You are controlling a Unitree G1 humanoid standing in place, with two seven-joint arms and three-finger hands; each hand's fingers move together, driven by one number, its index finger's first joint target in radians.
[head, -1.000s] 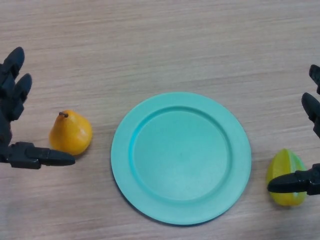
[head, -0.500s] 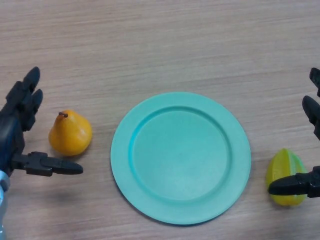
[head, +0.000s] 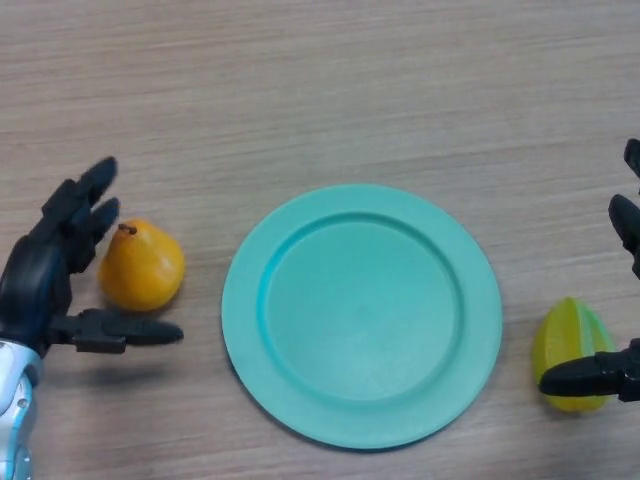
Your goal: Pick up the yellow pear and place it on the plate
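The pear [head: 141,268] lies on the table [head: 330,90] left of the plate [head: 361,315], the spread left hand [head: 45,285] around it without gripping, while the right hand [head: 610,372], fingers apart, holds nothing beside a starfruit [head: 568,345].

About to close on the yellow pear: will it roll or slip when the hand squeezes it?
The smooth, glossy yellow pear looks rounded with a narrower stem end, so it may roll or pivot on the wooden table if nudged off-centre. Its shiny skin could slip between the left hand's open black fingers. It seems rigid, probably holding shape.
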